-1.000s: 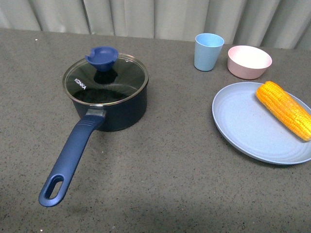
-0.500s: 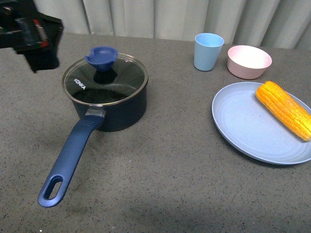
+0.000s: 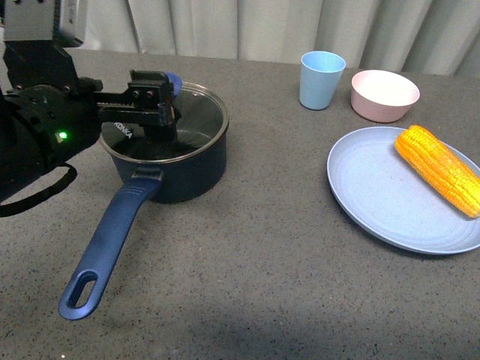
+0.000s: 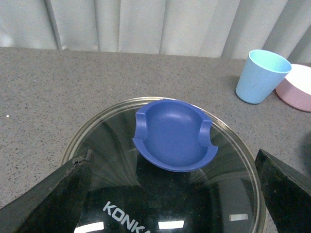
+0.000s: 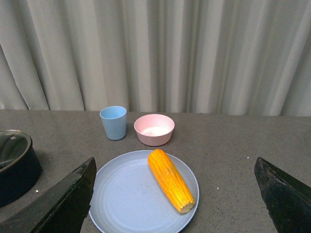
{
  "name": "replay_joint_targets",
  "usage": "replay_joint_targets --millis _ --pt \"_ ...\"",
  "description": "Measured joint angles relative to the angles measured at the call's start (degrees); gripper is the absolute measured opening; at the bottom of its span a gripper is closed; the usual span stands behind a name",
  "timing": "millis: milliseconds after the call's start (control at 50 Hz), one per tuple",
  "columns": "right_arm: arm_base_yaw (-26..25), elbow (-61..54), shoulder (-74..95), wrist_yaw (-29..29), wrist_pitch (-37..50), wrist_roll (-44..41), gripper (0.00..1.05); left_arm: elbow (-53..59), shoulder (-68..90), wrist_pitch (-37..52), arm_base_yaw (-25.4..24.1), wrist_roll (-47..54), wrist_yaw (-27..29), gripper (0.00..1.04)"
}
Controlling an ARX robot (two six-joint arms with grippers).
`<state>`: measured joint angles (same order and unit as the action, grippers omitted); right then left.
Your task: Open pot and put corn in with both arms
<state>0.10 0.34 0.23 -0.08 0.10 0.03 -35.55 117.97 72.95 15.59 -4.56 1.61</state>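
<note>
Upper left of the front frame: left gripper (image 3: 159, 101) hangs over the pot (image 3: 184, 161), and its black body hides the left part of the lid (image 3: 202, 112). I see a green light on the arm. The lid is on, KONKA just readable under the fingers. Only a sliver of the blue knob (image 3: 172, 77) shows past the gripper here.

Left wrist view: jaws spread wide, one finger (image 4: 53, 194) in each lower corner. The knob sits at frame centre, in line with the gap and just ahead of the tips. I see no contact with knob or glass.

Pot handle (image 3: 112, 232) runs toward the lower left of the front frame, raised above the table (image 3: 262, 262).

Right side of the front frame: corn (image 3: 439, 169) lies on the far right part of a pale blue plate (image 3: 375, 195), slanted, well apart from the pot. Blue cup (image 3: 322, 79) and pink bowl (image 3: 384, 96) stand side by side behind the plate, not touching.

Right wrist view: right gripper (image 5: 174, 160) wide open and holding nothing, looking down at plate and corn. I cannot see it in the front frame. Grey curtain (image 5: 194, 53) behind.
</note>
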Motion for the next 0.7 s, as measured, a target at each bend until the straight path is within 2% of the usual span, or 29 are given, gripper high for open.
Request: replay_joint_targets --millis 320,700 --pt "0.0 0.0 0.0 0.0 0.0 0.0 0.95 -5.49 4.28 0.22 0.9 1.77 -1.05 0.98" --pt "0.0 0.0 0.0 0.0 0.0 0.0 0.95 -12.98 8.48 -3.63 1.14 2.4 0.37 0.98"
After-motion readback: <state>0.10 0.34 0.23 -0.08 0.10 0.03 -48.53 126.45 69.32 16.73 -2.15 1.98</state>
